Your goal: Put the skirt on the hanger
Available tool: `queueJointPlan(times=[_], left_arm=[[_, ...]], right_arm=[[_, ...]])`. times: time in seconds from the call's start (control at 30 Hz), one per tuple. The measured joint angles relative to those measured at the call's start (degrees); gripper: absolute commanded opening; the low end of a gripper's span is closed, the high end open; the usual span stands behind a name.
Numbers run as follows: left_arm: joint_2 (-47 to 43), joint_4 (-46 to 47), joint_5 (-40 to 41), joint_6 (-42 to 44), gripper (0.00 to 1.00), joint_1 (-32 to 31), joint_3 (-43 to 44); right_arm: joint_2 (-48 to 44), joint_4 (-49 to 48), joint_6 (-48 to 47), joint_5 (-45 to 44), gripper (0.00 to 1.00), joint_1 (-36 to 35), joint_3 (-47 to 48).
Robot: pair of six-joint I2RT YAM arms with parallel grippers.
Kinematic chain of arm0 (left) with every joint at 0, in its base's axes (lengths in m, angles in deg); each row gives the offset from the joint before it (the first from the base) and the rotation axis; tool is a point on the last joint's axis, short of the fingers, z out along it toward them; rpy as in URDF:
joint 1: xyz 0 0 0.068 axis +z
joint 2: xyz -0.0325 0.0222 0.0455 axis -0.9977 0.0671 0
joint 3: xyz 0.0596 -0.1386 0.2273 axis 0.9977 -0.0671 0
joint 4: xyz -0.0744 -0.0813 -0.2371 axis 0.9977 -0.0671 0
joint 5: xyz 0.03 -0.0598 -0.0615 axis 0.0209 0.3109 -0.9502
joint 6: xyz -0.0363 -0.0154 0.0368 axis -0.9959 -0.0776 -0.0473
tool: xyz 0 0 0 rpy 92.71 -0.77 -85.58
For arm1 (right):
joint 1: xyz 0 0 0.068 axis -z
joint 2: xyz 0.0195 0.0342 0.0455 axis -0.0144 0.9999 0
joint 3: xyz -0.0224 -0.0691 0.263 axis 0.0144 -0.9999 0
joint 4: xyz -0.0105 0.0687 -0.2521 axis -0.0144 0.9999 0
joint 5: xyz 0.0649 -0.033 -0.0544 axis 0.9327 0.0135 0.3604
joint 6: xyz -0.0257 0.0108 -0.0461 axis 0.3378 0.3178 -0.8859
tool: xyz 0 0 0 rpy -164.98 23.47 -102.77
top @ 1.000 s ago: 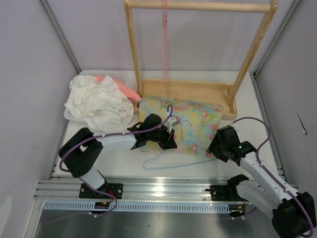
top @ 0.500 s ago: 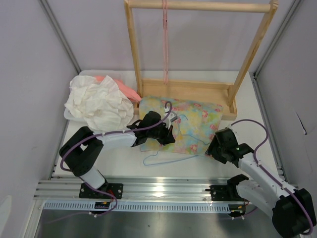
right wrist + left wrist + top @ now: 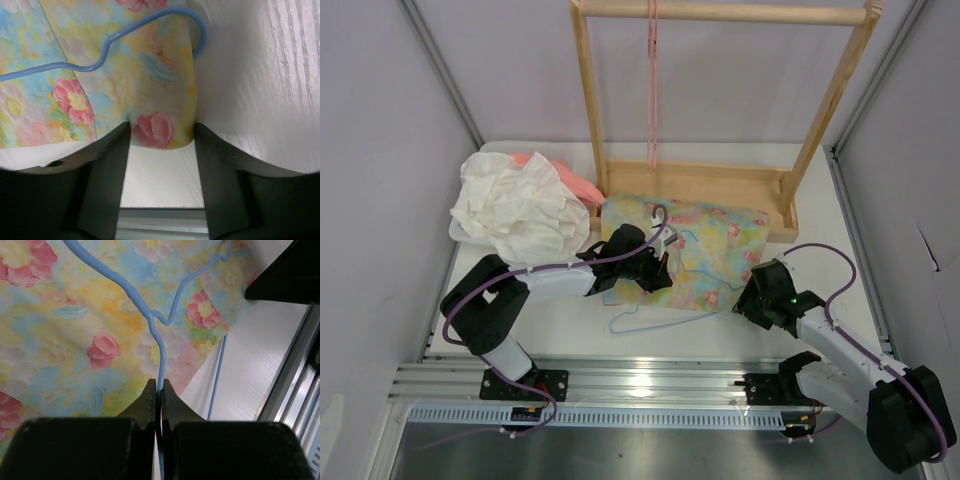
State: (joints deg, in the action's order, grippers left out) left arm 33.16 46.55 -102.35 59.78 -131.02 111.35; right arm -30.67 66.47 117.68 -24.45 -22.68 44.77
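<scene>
The skirt [image 3: 720, 240] lies flat on the table [image 3: 570, 310], just near of the wooden rack [image 3: 690, 185] base, at centre-right. The hanger's upper part rests on it, its lower bar running under the near hem. The left gripper [image 3: 159, 387] is pinched tight on the hanger's wire. The right gripper [image 3: 161, 135], jaws apart, straddles the skirt's near right corner. Probably best: hold the hanger steady and nip only the cloth's edge — not the wire — before drawing it over.

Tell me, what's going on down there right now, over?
Left gripper shut on the hanger. Right gripper open, straddling a corner of the skirt. Hanger lies partly on top of the flat skirt, its lower bar under the cloth. White cloth heaped off to the left.
</scene>
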Motion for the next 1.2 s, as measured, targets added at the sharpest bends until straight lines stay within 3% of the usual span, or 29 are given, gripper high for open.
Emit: queueJointPlan(times=[0.13, 0.3, 0.53, 1.2], left_arm=[[0.0, 0.0, 0.22, 0.0, 0.0, 0.0, 0.0], [0.0, 0.02, 1.66, 0.61, 0.0, 0.0, -0.02], [0.02, 1.73, 4.68, 1.44, 0.0, 0.0, -0.83], [2.64, 11.19, 16.68, 0.94, 0.0, 0.0, -6.16]], right_arm=[[0.42, -1.33, 0.39, -0.02, 0.28, 0.0, -0.48], [0.28, 0.42, -0.44, -0.81, 0.17, 0.9, 1.05], [0.31, 3.32, -5.09, 0.76, 0.16, 10.19, 9.7], [2.97, 8.85, -11.02, 8.72, 0.15, 21.03, 20.11]])
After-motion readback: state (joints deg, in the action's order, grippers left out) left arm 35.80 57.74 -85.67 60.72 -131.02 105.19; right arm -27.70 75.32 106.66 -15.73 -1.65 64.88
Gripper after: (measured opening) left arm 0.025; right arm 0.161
